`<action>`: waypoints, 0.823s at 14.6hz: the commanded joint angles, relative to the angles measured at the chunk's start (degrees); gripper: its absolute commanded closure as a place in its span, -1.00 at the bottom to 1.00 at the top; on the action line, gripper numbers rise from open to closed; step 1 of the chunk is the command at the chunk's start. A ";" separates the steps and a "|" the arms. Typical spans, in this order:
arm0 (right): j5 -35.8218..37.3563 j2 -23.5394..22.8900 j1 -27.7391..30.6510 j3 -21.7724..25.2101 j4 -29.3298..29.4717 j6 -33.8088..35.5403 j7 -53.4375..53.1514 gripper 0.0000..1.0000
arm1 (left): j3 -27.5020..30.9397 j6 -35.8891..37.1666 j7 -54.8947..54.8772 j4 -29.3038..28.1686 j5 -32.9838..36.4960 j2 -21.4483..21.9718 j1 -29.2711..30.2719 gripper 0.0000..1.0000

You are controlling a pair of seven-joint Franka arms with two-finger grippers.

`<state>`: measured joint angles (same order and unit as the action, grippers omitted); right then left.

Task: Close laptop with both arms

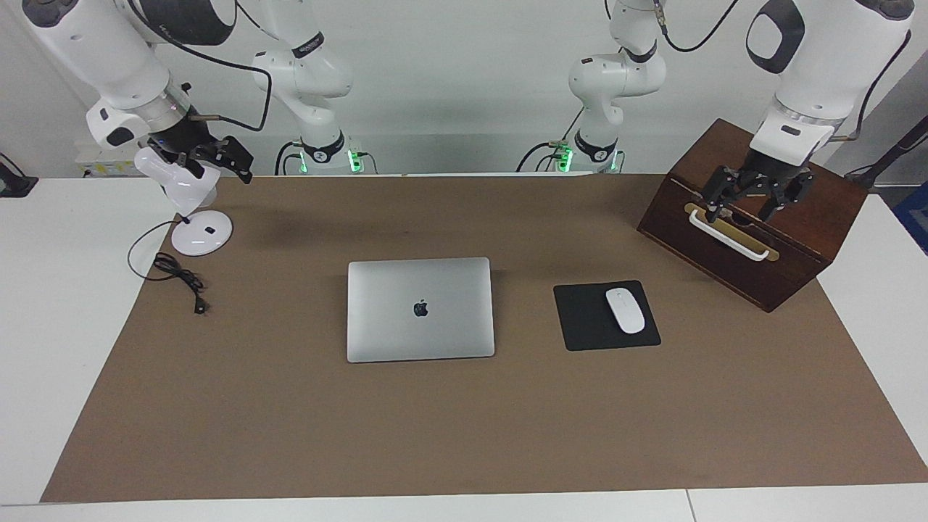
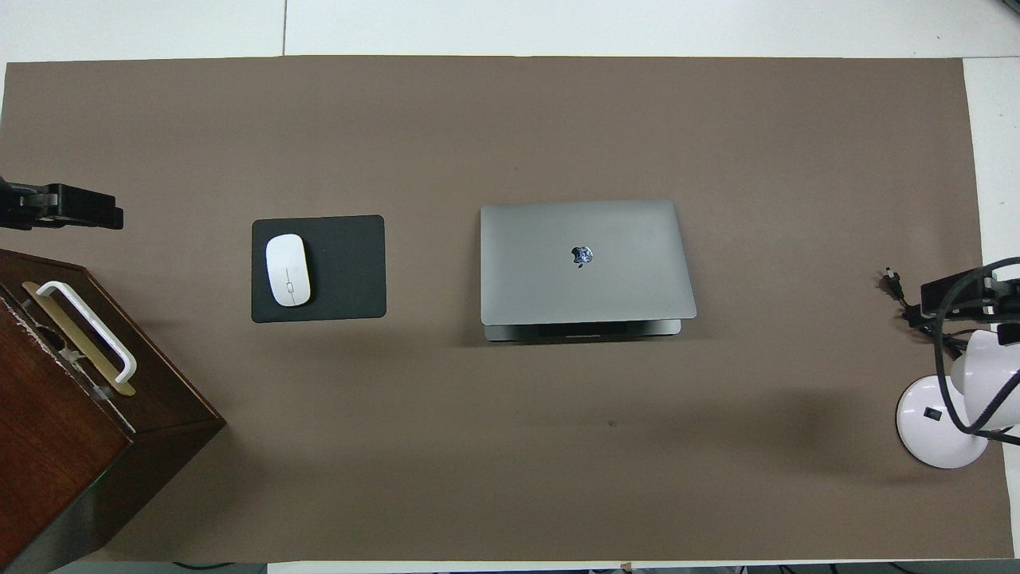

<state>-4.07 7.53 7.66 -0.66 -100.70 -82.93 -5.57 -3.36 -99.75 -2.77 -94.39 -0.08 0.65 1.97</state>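
Thin silver-grey metal laptop (image 1: pixel 420 309) lying in the middle of the brown table mat (image 1: pixel 464 435), lid down over the base, dark apple logo facing up. In the overhead view, lid sitting a little askew, with a strip of the base showing at the edge nearer to the robots.

Black rectangular mouse pad (image 1: pixel 589 319) beside the laptop, toward the left arm's end of the table, apart from it. White oval mouse (image 1: pixel 625 310) resting on this pad.

Dark brown wooden box with white handle (image 1: pixel 754 217) at the left arm's end, nearer to the robots than the pad. Left gripper (image 1: pixel 747 203) hanging up in the air beside this box, off its edge farther from the robots, fingers spread apart, holding nothing.

White desk lamp with round base (image 1: pixel 201 232) at the right arm's end, black cable (image 1: pixel 177 274) coiled beside it. Right gripper (image 1: pixel 217 156) up in the air over the lamp head, fingers apart, holding nothing.

Both grippers well apart from the laptop.
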 commanded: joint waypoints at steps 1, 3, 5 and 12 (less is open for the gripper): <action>1.08 1.26 0.51 0.57 0.24 1.02 0.38 -1.00 | -0.16 1.04 0.57 0.52 -0.61 -0.47 0.31 -1.00; 1.08 1.70 0.60 0.92 0.07 2.07 0.29 -1.00 | -0.07 0.87 0.83 0.17 -2.55 -0.38 0.40 -1.00; 1.08 1.61 0.60 1.01 0.07 1.55 0.12 -1.00 | 0.11 0.87 1.01 0.08 -2.29 -0.38 -0.21 -1.00; 1.08 1.61 1.04 1.18 0.07 1.20 0.29 -1.00 | 0.19 0.34 1.01 -0.18 -2.11 -0.38 0.05 -1.00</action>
<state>-4.07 8.65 7.92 0.76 -100.49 -81.87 -5.57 -3.34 -99.45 -2.32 -94.59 -1.74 0.50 1.96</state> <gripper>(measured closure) 0.000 0.000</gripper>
